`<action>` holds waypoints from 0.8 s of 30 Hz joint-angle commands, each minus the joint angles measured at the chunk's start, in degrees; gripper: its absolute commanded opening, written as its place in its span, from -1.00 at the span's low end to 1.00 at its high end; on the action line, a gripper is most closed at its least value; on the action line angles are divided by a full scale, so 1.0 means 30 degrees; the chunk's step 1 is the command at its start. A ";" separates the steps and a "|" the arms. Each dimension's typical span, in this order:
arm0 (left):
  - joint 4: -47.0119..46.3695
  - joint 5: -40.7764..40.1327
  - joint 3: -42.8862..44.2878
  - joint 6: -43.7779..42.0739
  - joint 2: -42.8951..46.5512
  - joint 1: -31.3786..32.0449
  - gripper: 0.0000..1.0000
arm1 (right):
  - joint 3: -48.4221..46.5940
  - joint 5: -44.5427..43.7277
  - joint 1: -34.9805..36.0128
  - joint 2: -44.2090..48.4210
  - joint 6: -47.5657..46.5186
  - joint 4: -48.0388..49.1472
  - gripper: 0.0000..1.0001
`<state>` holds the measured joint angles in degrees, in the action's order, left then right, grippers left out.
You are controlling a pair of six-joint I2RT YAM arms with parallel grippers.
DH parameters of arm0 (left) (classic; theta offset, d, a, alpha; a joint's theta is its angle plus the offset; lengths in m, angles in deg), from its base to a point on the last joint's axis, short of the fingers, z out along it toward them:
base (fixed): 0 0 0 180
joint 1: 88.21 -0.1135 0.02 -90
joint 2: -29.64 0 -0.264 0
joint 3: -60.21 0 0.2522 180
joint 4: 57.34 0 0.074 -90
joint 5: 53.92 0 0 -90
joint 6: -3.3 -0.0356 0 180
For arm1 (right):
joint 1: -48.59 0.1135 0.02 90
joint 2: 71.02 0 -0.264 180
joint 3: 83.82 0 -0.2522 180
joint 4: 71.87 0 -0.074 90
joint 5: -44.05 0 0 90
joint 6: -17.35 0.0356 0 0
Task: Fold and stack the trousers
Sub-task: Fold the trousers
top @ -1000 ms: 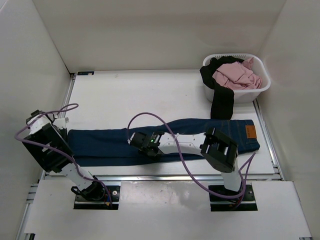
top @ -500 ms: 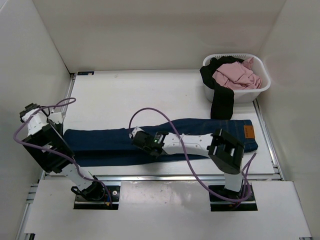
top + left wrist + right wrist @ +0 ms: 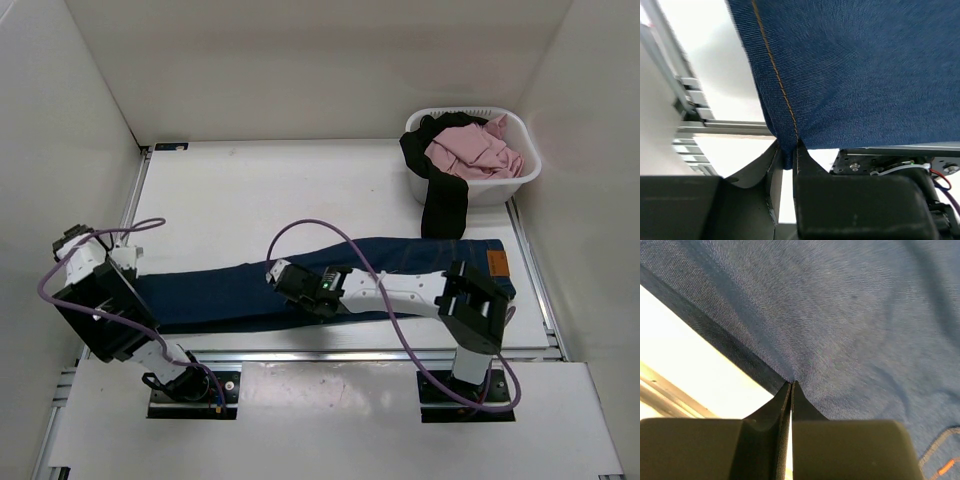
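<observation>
— Two grippers: what do we see of them?
— Our left gripper (image 3: 787, 156) has its fingers clamped on the leg end of the dark navy-blue denim trousers (image 3: 220, 290). Our right gripper (image 3: 791, 386) pinches a mid-leg fold, fingers pressed together.
— And the trousers?
— Stretched along the near edge of the white table (image 3: 300, 190), waistband rightward.

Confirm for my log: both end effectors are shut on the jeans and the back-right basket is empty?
No: the basket is not empty. The top view shows pink clothes in it and a black garment draped over its rim. The left end effector and right end effector are indeed shut on the jeans.
</observation>
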<state>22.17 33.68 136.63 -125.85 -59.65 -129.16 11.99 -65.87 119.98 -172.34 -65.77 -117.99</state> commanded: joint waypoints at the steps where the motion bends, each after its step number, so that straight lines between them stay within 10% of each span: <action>1: -0.1584 -0.1397 -0.0843 -0.0250 0.0176 -0.0149 -0.70 | -0.0163 0.0576 -0.0039 -0.1118 -0.0504 -0.0815 -1.00; 10: -0.3079 -0.2220 -0.1460 -0.0249 -0.0645 -0.0149 -0.70 | 0.0011 0.0957 -0.0039 -0.1706 -0.0125 -0.0464 -0.95; 15: -0.3694 -0.2394 -0.1871 -0.0073 -0.1023 -0.0149 -0.70 | 0.0011 0.0957 -0.0039 -0.1532 0.0080 -0.0464 0.02; 24: -0.4311 -0.2396 -0.2077 -0.0073 -0.1200 -0.0149 -0.41 | 0.3373 0.1869 -0.4511 0.5904 0.6810 0.0884 0.12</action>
<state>11.59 27.91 129.85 -125.81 -63.24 -129.35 18.02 -59.93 111.59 -163.48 -55.98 -116.70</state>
